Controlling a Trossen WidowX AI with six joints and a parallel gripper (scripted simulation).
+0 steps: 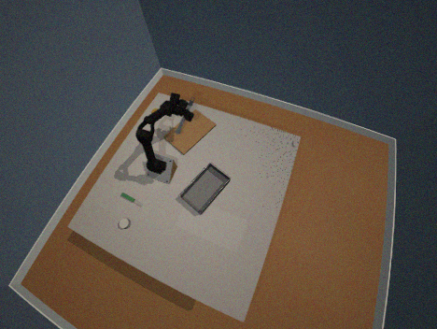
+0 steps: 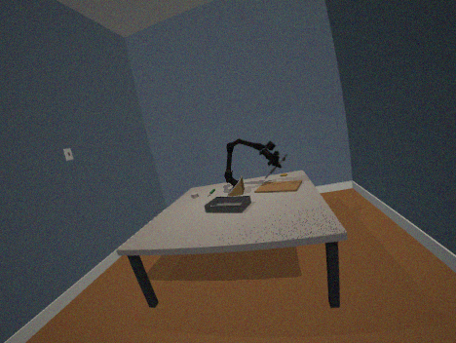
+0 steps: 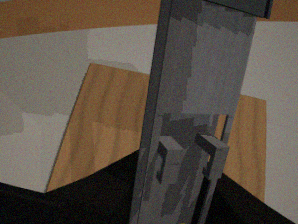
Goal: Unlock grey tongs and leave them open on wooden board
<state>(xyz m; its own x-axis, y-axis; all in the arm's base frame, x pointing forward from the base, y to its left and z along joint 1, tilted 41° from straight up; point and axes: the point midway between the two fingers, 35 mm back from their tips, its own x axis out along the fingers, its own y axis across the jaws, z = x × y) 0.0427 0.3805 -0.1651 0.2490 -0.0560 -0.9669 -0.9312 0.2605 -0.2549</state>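
The grey tongs (image 1: 180,126) (image 2: 273,171) (image 3: 210,70) are held in the air, tilted, with one end low and the other high. My gripper (image 1: 187,112) (image 2: 279,164) is shut on the tongs, over the back edge of the wooden board (image 1: 191,140) (image 2: 287,186) (image 3: 100,130). In the wrist view the tongs run up the picture in front of the board, with two small grey tabs near my fingers. The fingertips are hidden there. I cannot tell whether the tongs are locked. The roasting tin (image 1: 203,189) (image 2: 226,209) stands with nothing across it.
A yellow object (image 1: 155,111) (image 2: 284,174) lies near the table's far edge. A wedge-shaped block (image 1: 173,172) (image 2: 237,189) stands beside the arm's base. A green marker (image 1: 127,197) (image 2: 212,191) and a small white round object (image 1: 123,223) (image 2: 195,196) lie on the base's other side.
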